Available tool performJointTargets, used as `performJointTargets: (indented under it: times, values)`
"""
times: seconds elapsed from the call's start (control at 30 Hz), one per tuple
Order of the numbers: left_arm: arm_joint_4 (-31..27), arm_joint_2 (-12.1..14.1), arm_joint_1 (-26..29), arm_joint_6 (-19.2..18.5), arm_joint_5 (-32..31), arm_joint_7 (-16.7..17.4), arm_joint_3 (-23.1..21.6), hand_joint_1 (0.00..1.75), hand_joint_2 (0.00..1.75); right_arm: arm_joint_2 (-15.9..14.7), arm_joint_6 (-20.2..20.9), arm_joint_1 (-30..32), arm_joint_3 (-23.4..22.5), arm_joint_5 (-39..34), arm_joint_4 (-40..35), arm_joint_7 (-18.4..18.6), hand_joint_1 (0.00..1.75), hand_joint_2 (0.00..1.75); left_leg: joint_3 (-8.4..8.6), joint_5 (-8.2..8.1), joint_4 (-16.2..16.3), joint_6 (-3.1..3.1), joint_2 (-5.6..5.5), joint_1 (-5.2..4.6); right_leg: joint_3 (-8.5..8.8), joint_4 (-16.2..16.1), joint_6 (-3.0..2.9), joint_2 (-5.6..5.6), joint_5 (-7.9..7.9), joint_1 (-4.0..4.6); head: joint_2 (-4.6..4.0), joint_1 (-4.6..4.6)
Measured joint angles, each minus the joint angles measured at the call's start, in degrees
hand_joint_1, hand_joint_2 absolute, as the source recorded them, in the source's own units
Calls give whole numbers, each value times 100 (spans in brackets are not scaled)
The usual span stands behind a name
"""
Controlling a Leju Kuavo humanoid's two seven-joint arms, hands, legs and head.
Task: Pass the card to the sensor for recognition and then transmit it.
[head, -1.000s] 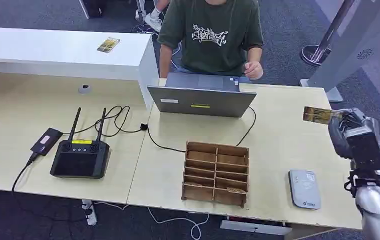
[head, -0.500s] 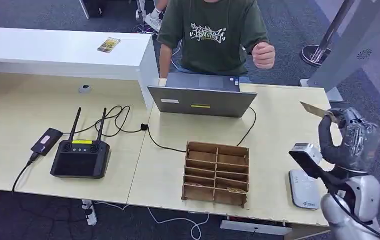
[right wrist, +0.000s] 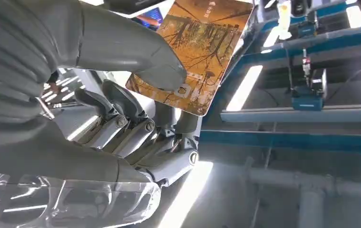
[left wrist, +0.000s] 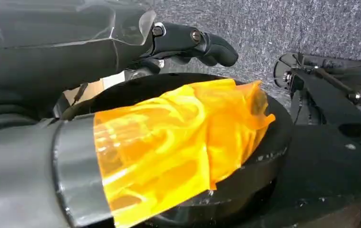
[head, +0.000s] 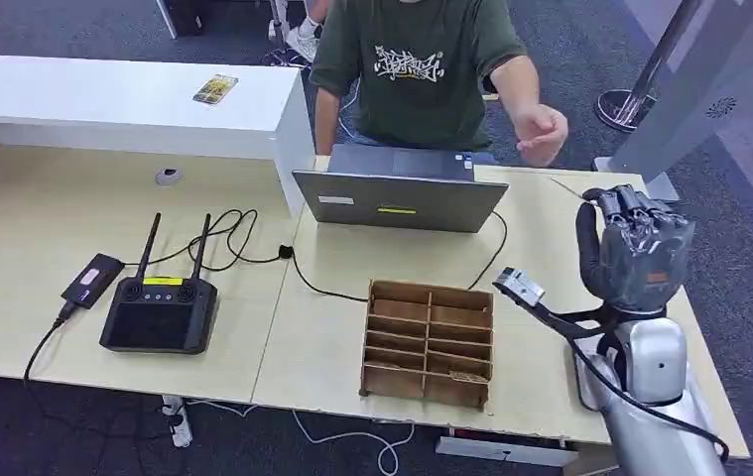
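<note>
orange tree-patterned card [right wrist: 197,52], brown wooden organizer [head: 429,343], green printed shirt [head: 414,69]

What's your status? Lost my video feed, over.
Right hand raised, pinching the card under its thumb. Left hand holds nothing. Person's hand reaching out beyond the laptop. Nothing between, over.

- The card [right wrist: 198,52] is printed in orange and brown with a forest picture and some small light lettering; it is flat and rectangular with rounded corners.
- It is pinched near one edge between the thumb and the fingers of the right hand [head: 638,248], most of it standing out past the fingertips.
- From the head view the card [head: 564,186] is seen edge-on as a thin line beyond the raised hand.
</note>
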Motion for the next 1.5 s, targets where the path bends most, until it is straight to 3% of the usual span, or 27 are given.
performJointTargets:
  times: [0.57,0.97,1.3,1.5]
  values:
    - [0,-26,-64,-11,-253,170,-345,0,0,839,328,-1702,931,57,1476,413,175,175,1,6,0,-8,0,1,-2,3,-2,3,3,0,0,0]
    - [0,-28,-106,-61,-457,251,-593,0,0,1296,461,-2775,1235,304,2927,726,175,175,0,10,0,-10,-7,0,-1,3,-8,-3,7,0,0,0]
    - [0,-24,-160,-133,-666,380,-811,0,0,1685,747,-3669,1669,527,4418,1423,175,175,3,13,0,-13,-6,1,-2,4,-12,-1,10,1,0,0]
    - [0,50,-240,-319,-734,503,-918,0,0,1794,870,-3973,1897,511,5097,1650,175,175,2,16,0,-17,-8,1,-2,4,-11,-2,12,1,0,0]
